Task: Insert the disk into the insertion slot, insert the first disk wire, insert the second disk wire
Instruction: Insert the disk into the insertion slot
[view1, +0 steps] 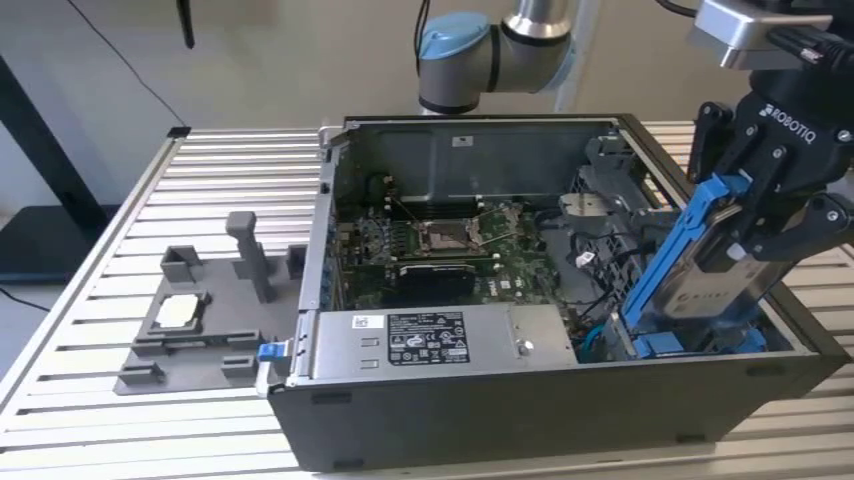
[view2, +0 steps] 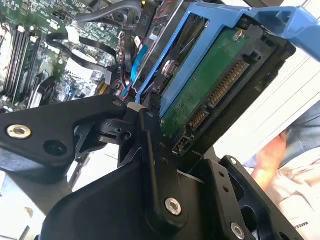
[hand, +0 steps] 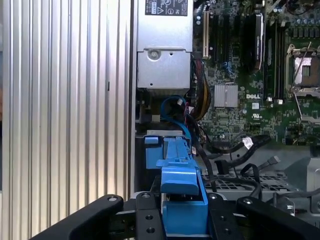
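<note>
The gripper is clamping the disk — its long axis is leaning steeply, lower end pointing down at the insertion slot just beneath.

There was one disk, one computer case, one power supply, one processor socket and one grey fixture.

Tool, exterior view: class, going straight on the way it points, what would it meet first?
Probably the insertion slot, with the disk that the tool grips arriving first; depth is unclear.
</note>
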